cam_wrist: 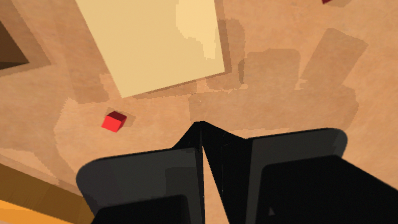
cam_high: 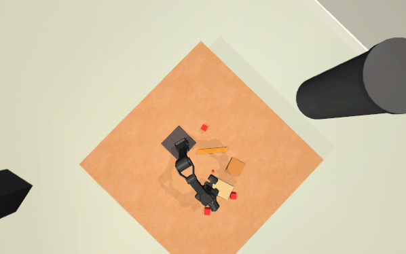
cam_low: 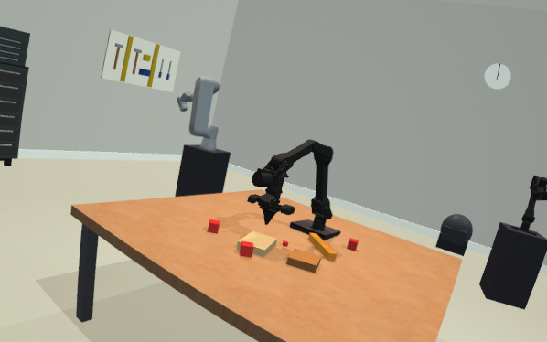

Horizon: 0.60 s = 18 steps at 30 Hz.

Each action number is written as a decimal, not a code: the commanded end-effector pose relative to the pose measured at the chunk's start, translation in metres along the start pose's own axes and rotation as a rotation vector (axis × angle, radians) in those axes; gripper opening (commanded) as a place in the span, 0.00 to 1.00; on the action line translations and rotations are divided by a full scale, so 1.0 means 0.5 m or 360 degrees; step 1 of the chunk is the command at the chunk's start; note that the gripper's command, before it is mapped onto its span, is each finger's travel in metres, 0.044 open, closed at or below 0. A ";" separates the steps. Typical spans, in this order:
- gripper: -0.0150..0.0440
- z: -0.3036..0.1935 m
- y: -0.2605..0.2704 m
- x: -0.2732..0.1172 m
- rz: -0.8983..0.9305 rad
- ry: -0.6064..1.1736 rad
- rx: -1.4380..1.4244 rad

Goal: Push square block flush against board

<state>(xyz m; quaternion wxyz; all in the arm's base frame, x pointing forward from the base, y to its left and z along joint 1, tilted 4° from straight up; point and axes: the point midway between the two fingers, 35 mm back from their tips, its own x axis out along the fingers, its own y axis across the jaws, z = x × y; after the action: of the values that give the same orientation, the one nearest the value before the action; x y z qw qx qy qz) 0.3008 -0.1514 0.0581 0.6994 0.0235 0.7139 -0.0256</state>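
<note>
"What's nearest you?"

"My gripper (cam_high: 211, 190) (cam_low: 267, 222) (cam_wrist: 199, 126): jaws closed, tips together, nothing between them. The fingertips look clear of the wood in the exterior view."

"And beyond the tips?"

"A pale, flat, straight-sided slab (cam_high: 224, 189) (cam_low: 258, 241) (cam_wrist: 155, 45), which I take for the board. Smooth faces, crisp corners. I'd expect it to be stiff and fairly light, sliding readily and perhaps turning under an off-centre push."

"Anything in the way?"

"A tiny red cube (cam_high: 212, 171) (cam_low: 285, 243) (cam_wrist: 114, 122) off its near corner, and a larger red cube (cam_high: 233, 195) (cam_low: 246, 249) right by its far end; I can't tell if that one touches."

"Where's the square block?"

"Further out, the brown-orange block (cam_high: 236, 166) (cam_low: 304, 261) (cam_wrist: 9, 45), low and square, apart from the slab and angled to it. Probably rigid, not fragile. No grasp: I'd set closed tips low at the middle of a side, then nudge near a corner to square it."

"Past that?"

"A slim orange bar (cam_high: 212, 150) (cam_low: 322, 247) (cam_wrist: 30, 212) on the mottled, wood-coloured tabletop (cam_high: 201, 85) (cam_low: 381, 293) (cam_wrist: 370, 100). Farthest, a round wall clock (cam_low: 498, 76)."
</note>
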 end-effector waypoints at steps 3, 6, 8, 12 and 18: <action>0.25 0.039 -0.017 -0.006 0.0009 -0.0016 0.0273; 0.25 0.059 -0.026 -0.008 0.0012 -0.0018 0.0429; 0.25 0.072 -0.031 -0.008 0.0014 -0.0019 0.0533; 0.25 0.097 -0.042 -0.010 0.0016 -0.0020 0.0740; 0.25 0.135 -0.057 -0.013 0.0012 -0.0020 0.1061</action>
<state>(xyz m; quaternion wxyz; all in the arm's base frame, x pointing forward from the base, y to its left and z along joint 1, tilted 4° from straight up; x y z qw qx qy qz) 0.3575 -0.1804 0.0632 0.6680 0.2247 0.6724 -0.2264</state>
